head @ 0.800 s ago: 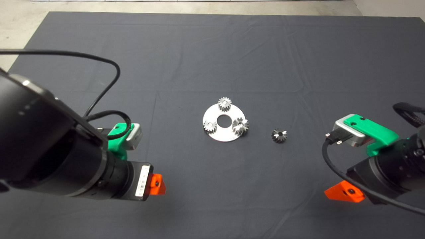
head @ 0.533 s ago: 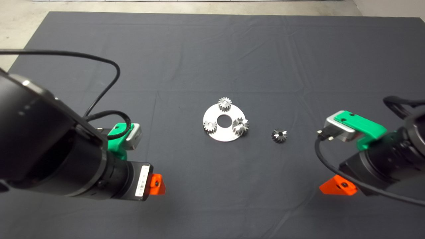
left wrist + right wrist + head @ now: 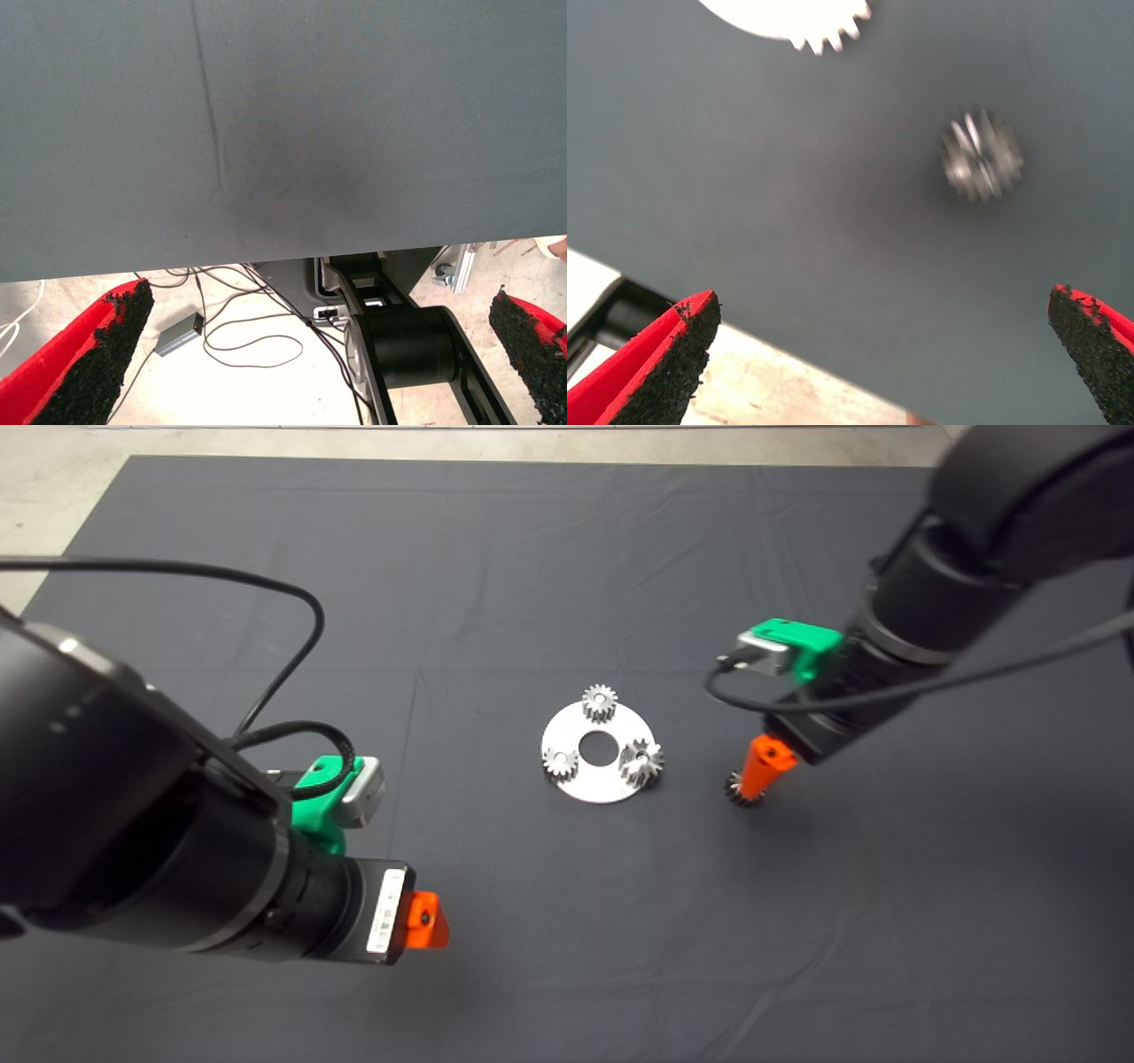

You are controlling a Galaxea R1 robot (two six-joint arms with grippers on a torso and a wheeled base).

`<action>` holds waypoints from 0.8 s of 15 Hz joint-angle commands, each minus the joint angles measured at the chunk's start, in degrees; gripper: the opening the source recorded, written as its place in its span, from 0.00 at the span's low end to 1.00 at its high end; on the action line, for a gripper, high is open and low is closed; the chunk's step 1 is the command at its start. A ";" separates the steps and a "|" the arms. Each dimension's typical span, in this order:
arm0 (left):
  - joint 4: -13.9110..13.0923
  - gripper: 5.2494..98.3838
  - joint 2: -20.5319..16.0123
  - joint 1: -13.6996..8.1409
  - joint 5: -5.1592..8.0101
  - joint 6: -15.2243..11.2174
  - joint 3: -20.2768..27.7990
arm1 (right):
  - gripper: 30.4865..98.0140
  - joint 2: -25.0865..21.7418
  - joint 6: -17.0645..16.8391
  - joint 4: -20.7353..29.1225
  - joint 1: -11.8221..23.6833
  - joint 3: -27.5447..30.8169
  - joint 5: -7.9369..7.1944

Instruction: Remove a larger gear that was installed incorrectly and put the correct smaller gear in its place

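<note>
The larger gear (image 3: pixel 642 763) is seated on the round silver plate (image 3: pixel 585 784), at the plate's edge nearest the right arm, where its long flared teeth overhang the rim. It is judged to be the misfit, since the two small pale gears (image 3: pixel 600 702) (image 3: pixel 560 762) on the same plate have short teeth. Nothing is touching it, so the removal is judged not yet begun.

The smaller gear (image 3: pixel 740 790) lies flat on the dark mat (image 3: pixel 567 957), just beside the plate and apart from it, set out as the replacement. In the head view it is partly covered by the right gripper (image 3: pixel 764 769), whose red fingers point down over it. In the right wrist view the gear (image 3: pixel 981 157) is seen blurred between the two widely parted fingertips (image 3: pixel 682 332) and beyond them, with no pad touching it. The jaws are thus spread wide and empty, a stance that suits a descent around a small part. Whether this gear or the plate is the aim cannot be told.

The left gripper (image 3: pixel 423 919) is held low near the front edge of the mat, well apart from the plate. Its fingers (image 3: pixel 97 341) are seen spread wide in the left wrist view, with only mat and floor between them, so it is judged to be waiting.
</note>
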 commanded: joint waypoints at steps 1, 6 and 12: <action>-0.99 0.99 -0.11 -1.25 0.25 0.16 1.01 | 1.00 11.75 -5.85 1.98 -0.57 -9.01 -6.50; -1.07 0.99 -0.11 -1.25 0.34 0.16 1.01 | 1.00 13.30 -7.45 1.98 -1.09 -9.72 -6.76; -1.08 0.99 -0.02 -1.25 0.34 0.16 1.01 | 1.00 11.34 -14.59 -1.70 -3.73 -7.61 -6.94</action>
